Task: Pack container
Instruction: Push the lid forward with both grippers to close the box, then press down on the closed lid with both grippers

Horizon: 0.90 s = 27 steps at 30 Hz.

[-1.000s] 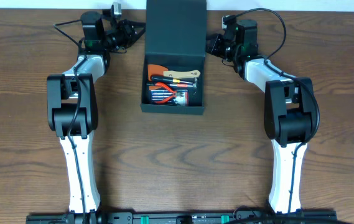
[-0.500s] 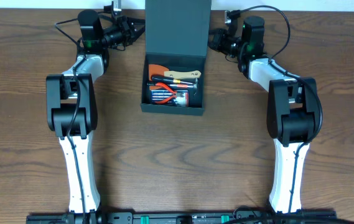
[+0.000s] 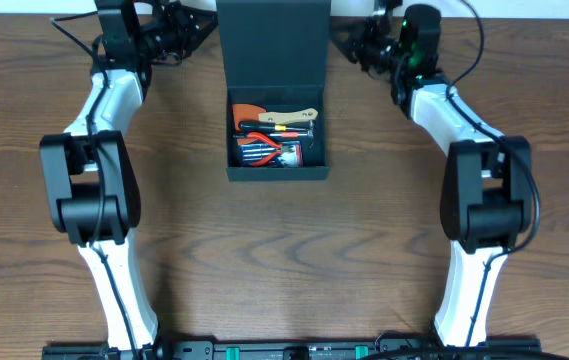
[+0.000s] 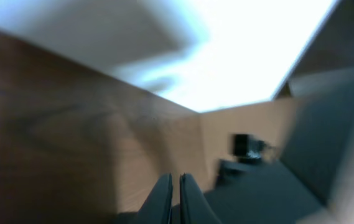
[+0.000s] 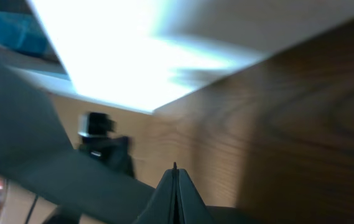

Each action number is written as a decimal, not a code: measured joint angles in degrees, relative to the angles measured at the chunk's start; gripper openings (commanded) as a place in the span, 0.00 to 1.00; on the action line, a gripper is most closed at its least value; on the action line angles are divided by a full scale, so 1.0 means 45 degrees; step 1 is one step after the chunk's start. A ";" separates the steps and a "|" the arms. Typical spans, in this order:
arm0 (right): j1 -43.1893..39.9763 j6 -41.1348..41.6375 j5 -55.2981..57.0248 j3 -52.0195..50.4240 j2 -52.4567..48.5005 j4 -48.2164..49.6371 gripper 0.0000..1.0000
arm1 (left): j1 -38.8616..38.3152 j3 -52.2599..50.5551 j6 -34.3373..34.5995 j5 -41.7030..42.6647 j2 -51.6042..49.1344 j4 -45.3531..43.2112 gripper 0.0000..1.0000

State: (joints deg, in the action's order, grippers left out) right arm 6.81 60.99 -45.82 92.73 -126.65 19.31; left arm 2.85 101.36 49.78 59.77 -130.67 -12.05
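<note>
The dark teal-black container (image 3: pixel 277 172) sits open at the table's middle back, its flap lid (image 3: pixel 273 45) raised behind it. Inside lie several hand tools, among them red-handled pliers (image 3: pixel 266 142) and an orange piece (image 3: pixel 248 112). My left gripper (image 3: pixel 196 28) is shut and empty at the lid's left edge; its closed fingers (image 4: pixel 175 180) show in the left wrist view beside the dark lid (image 4: pixel 326 130). My right gripper (image 3: pixel 349 42) is shut and empty at the lid's right edge; its fingertips (image 5: pixel 175 169) point past the lid (image 5: pixel 33 143).
The wooden table (image 3: pixel 284 260) runs wide in front of the container. Both arms reach to the table's far edge, where cables trail from the wrists. Both wrist views are blurred.
Both grippers have moved further back and up along the lid's sides. The lid still stands raised in the overhead view.
</note>
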 measured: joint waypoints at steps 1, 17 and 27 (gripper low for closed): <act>0.0039 0.0068 0.0015 0.0000 0.0204 -0.0155 0.02 | -0.0029 0.0005 -0.0568 -0.0321 0.0238 0.1030 0.06; 0.1307 -0.3167 0.0151 0.0019 0.0772 -0.6460 0.02 | -0.0937 -0.0015 -0.7927 -0.5464 0.4206 1.1477 0.06; 0.1336 -0.8796 0.3585 0.0005 0.2977 -1.2118 0.01 | -0.1938 -0.0005 -0.9496 -0.7490 0.4959 1.5178 0.06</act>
State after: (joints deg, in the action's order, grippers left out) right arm 12.82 21.41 -29.69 92.75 -113.25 -35.22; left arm -5.87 101.34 7.05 26.06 -108.36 56.25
